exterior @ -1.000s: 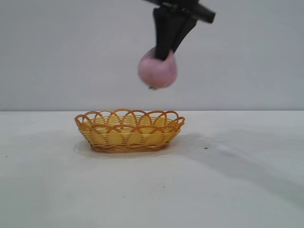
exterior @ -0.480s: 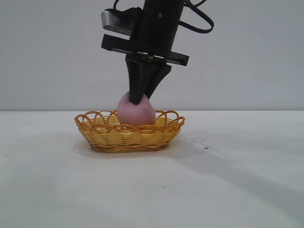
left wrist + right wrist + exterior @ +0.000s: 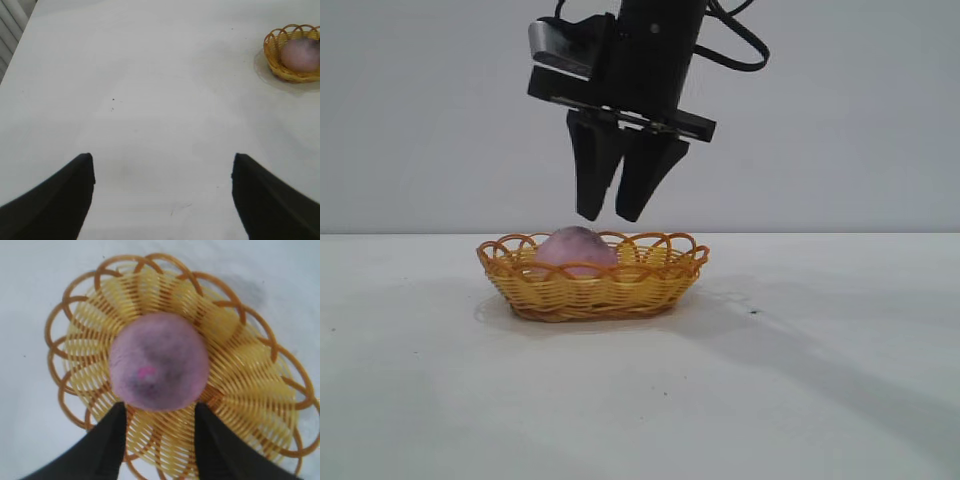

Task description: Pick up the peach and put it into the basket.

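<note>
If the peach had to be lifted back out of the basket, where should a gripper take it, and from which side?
From straight above, across its widest middle. The peach sits low in the basket, whose looped rim blocks any side approach; only its rounded top shows. The open right gripper hangs just over it.

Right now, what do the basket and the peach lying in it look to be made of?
The basket: woven wicker or rattan, seemingly. Thin yellow strands are interlaced, and orange-brown canes loop into a scalloped rim with open gaps.

The peach: matte, dull pink-mauve, faintly speckled, with no shine. That suggests foam or soft plastic rather than real fruit, though the look cannot settle it.
</note>
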